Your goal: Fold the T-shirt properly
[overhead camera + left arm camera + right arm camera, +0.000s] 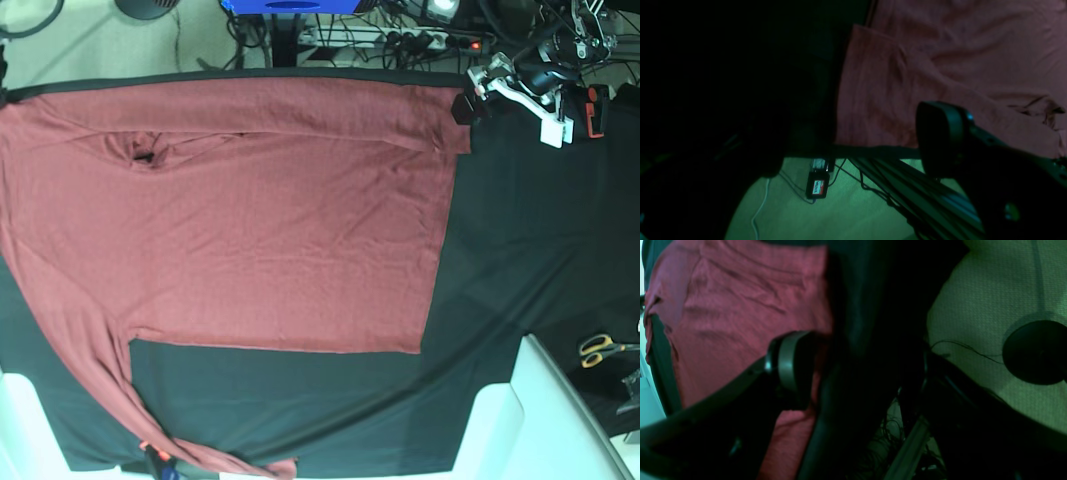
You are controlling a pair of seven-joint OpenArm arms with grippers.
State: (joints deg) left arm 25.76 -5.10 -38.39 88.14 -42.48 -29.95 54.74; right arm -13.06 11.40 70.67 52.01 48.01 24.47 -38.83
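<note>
The brick-red T-shirt [250,220] lies spread flat over the black table cloth [530,250], one long sleeve trailing down toward the front left edge. My left gripper [468,103] hangs at the shirt's far right corner, by the table's back edge. In the left wrist view it [853,146] stands open over that corner of the shirt [880,93], holding nothing. My right gripper [860,373] is also open in its wrist view, with one fingertip [790,363] above the shirt's [733,316] edge. It does not show in the base view.
Yellow-handled scissors [605,347] lie at the right. White bins [500,430] stand at the front corners. A power strip [400,40] and cables sit behind the table. A small box [816,188] and a black round base [1033,351] are on the floor.
</note>
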